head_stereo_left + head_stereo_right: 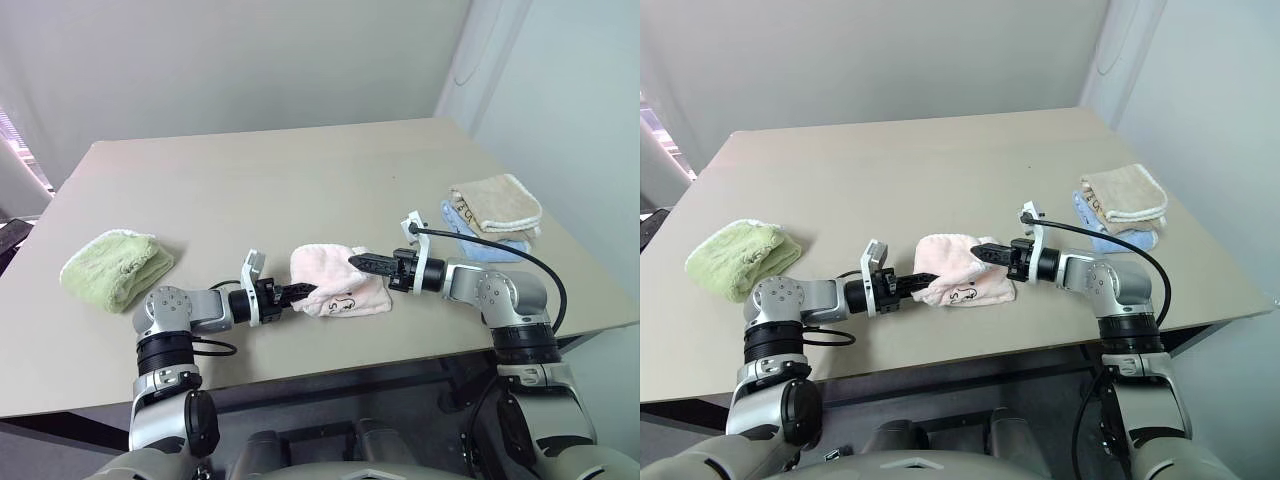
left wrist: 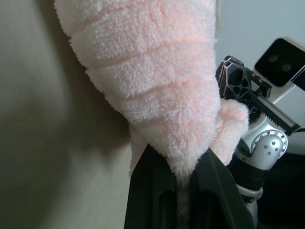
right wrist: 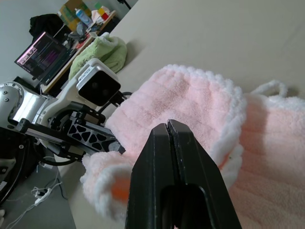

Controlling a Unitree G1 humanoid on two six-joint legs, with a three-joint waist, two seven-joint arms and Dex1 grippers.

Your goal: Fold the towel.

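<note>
The towel [image 1: 338,282] is bunched on the table [image 1: 300,180], directly between the two grippers, its long axis running from one to the other. The left gripper [image 1: 303,293] is clamped on the towel's near left corner, a fold of pink cloth being pinched between its fingers [image 2: 215,191]. The right gripper [image 1: 362,262] is shut on nothing, its tip lying over the towel's right edge. The left arm is judged better placed, since the cloth is already gripped there and extends rightward from it
</note>
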